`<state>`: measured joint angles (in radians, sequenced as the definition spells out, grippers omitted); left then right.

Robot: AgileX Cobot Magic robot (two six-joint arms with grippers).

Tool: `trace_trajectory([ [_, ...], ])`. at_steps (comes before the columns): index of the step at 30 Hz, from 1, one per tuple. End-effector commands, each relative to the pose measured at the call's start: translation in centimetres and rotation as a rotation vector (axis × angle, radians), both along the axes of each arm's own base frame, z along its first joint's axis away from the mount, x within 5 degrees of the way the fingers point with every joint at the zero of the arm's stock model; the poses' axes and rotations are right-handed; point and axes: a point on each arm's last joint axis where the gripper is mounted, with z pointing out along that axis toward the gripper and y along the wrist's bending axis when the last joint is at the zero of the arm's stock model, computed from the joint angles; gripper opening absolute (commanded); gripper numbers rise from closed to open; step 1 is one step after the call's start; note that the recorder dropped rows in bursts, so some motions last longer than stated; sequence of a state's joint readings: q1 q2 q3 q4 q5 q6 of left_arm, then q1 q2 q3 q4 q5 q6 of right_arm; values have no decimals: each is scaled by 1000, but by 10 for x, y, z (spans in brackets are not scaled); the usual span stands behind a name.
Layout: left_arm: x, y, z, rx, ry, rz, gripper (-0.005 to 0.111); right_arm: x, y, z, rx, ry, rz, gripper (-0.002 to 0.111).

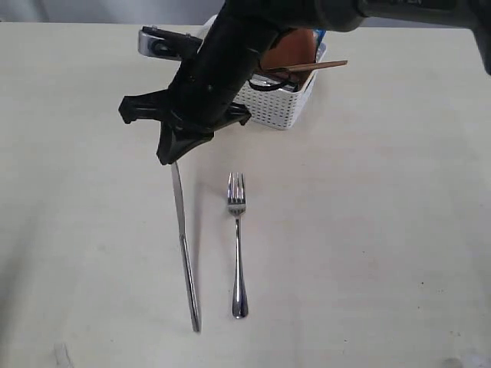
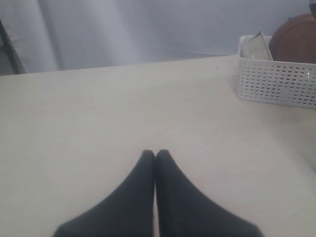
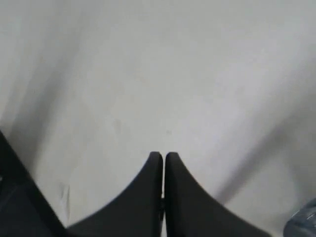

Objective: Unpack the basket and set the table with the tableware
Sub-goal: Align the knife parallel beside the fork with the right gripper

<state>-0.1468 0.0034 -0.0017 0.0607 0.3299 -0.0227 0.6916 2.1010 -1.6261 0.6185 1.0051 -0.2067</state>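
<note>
state: right hand (image 1: pixel 169 157) clenched, holding knife (image 1: pixel 186 253) by blade end | fork (image 1: pixel 238 245) lies on bench (image 1: pixel 368 230), basket (image 1: pixel 288 103) behind | step: lower knife, unclench before reaching chopsticks (image 1: pixel 314 67)

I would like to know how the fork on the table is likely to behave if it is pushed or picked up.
The fork looks like polished steel, so it is probably stiff and slippery. It lies flat on the table, so a push would likely slide or pivot it rather than roll it.
</note>
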Motion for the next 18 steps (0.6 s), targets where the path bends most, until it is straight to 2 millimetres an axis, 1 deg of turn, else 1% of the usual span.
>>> trace_trajectory([
  [1,0,-1,0,-6,-11,-7,0,10,0,-6,-7,-61,-54,0],
  [7,0,-1,0,-6,-11,-7,0,13,1,-30,-50,-24,-62,0],
  [13,0,-1,0,-6,-11,-7,0,20,0,-34,-78,-82,-128,0],
  [18,0,-1,0,-6,-11,-7,0,23,-4,-35,-122,-83,-176,0],
])
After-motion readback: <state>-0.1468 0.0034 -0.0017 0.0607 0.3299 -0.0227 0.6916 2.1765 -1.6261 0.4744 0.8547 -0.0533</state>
